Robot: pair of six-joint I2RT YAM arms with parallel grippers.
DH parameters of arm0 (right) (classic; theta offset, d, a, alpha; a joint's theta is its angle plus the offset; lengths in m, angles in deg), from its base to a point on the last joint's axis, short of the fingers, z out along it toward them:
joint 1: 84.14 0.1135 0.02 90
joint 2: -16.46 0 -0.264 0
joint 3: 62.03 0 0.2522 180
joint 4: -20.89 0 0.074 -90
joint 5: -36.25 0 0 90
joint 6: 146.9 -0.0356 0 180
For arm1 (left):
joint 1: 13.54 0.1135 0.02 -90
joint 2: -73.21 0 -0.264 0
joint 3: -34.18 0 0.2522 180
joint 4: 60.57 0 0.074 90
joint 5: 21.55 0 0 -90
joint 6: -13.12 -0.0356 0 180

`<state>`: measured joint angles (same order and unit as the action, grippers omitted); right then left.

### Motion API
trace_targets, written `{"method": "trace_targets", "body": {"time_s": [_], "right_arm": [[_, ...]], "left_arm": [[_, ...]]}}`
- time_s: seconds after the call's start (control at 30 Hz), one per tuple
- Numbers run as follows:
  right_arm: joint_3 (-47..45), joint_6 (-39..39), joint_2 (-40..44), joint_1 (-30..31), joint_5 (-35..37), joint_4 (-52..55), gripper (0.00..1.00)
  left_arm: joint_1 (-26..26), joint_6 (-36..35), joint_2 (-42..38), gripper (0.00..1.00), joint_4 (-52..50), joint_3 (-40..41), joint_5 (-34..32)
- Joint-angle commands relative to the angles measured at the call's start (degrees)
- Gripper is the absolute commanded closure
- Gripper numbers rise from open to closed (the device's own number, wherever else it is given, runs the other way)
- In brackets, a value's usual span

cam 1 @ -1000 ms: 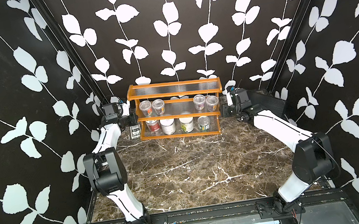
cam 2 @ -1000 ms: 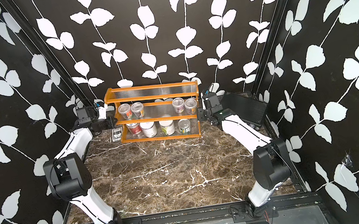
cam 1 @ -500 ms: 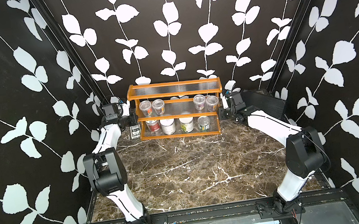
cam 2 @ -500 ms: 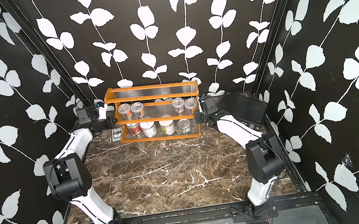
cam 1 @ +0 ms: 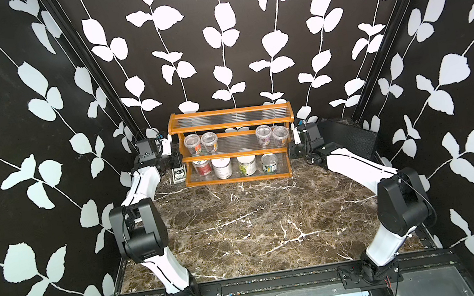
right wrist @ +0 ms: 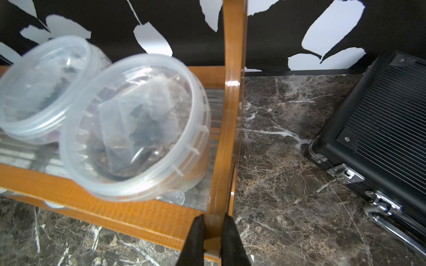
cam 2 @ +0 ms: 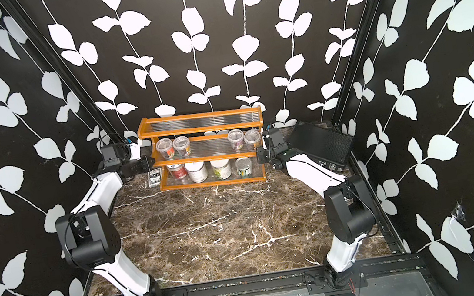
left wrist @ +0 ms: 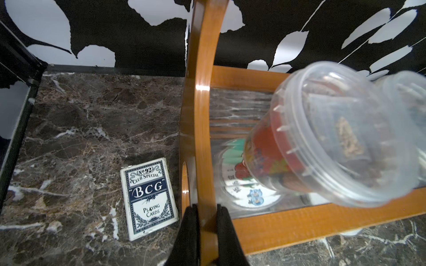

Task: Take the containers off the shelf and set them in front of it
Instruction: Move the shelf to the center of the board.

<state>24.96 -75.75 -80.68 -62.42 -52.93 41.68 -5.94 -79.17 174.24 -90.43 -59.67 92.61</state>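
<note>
Evidently the left gripper (left wrist: 205,216) and right gripper (right wrist: 213,221) are each clamping an end panel of the shelf (cam 1: 230,123), bracing it. Beyond, the containers (cam 1: 222,168) are sitting on its middle and lower tiers; next, both arms will likely pull the shelf forward.

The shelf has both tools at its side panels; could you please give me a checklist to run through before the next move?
1. Left tool shut on the shelf's side panel: ok.
2. Right tool shut on the opposite panel: ok.
3. Four clear cups upright on the middle tier: ok.
4. Any containers set in front of the shelf: not ok, all on it.
5. Black case apart from the shelf: ok.
6. Card box apart from the shelf: ok.
</note>
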Motion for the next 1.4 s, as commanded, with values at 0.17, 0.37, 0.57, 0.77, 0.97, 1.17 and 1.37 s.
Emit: {"method": "trace_targets", "body": {"time_s": [0.17,0.37,0.57,0.77,0.97,1.17,1.37], "right_arm": [[-7.13,2.31,7.37,-0.53,1.06,-0.48,0.95],[-11.43,4.12,12.56,-2.91,0.07,0.44,0.95],[-15.97,5.32,17.04,-6.28,-1.27,1.06,0.95],[-19.5,6.52,21.08,-9.08,-1.68,1.69,0.96],[-24.32,7.84,25.09,-12.33,-3.19,-1.16,0.95],[-24.56,10.01,24.63,-14.44,-4.07,-2.51,0.96],[-25.7,10.92,23.69,-15.47,-3.23,-6.27,0.96]], "left_arm": [[-3.38,0.69,-8.86,1.0,-1.53,7.29,4.37],[-5.45,2.57,-13.37,1.0,-1.07,12.06,3.58],[-8.9,4.12,-17.33,1.0,-1.34,16.47,2.42],[-12.4,7.16,-20.89,1.0,0.0,20.97,0.97],[-15.27,8.76,-22.39,1.0,1.05,23.68,-0.95],[-16.23,9.89,-22.14,1.0,5.59,25.27,-3.91],[-17.58,10.99,-19.41,1.0,11.7,25.65,-5.48]]}}
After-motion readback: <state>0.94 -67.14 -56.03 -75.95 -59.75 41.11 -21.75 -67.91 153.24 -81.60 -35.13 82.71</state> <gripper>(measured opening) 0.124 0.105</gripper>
